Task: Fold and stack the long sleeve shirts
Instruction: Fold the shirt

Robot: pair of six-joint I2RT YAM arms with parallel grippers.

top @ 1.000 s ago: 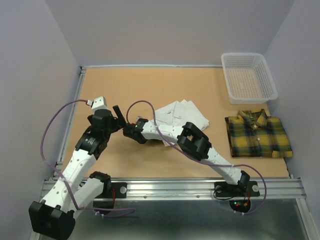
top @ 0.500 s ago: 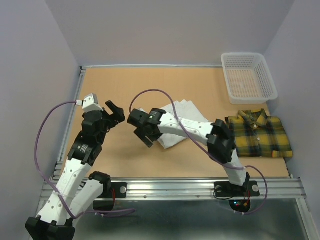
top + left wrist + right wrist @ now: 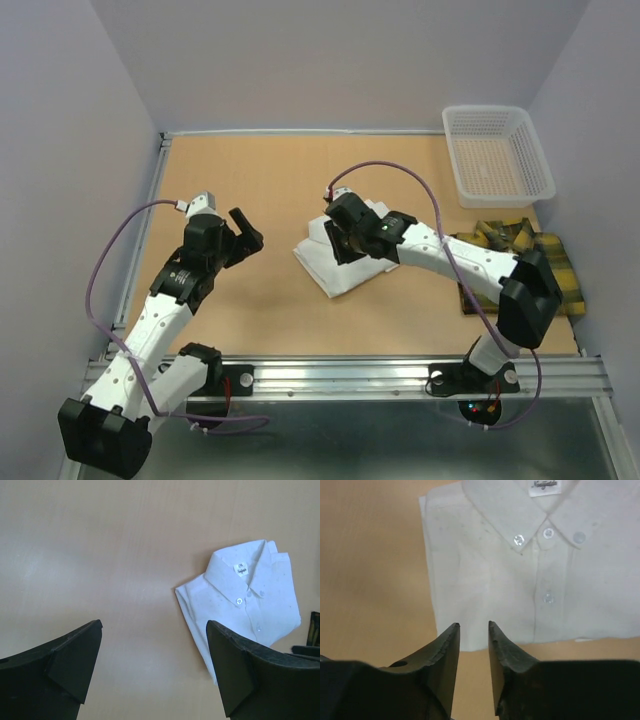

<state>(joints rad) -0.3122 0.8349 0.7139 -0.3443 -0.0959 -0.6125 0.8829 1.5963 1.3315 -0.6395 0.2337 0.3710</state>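
Near the middle of the counter: white shirt point(image 3: 338, 268). Lies flat, folded to a tidy rectangle, collar and button placket up, label showing inside the neck. Plain white cloth, faintly speckled, edges squared.

Over its folded edge opposite the collar: right pincer point(image 3: 473, 626). Jaws narrow with nothing between them, well above the cloth.

Toward the left edge: left pincer point(image 3: 154, 624). Spread wide, empty, well apart from the shirt, likely parked out of the right arm's way.

Along the right edge: plaid shirt point(image 3: 556, 262), yellow and dark. Looks folded, partly hidden by the right arm.

At the far right corner: white mesh basket point(image 3: 455, 160), apart from both shirts.
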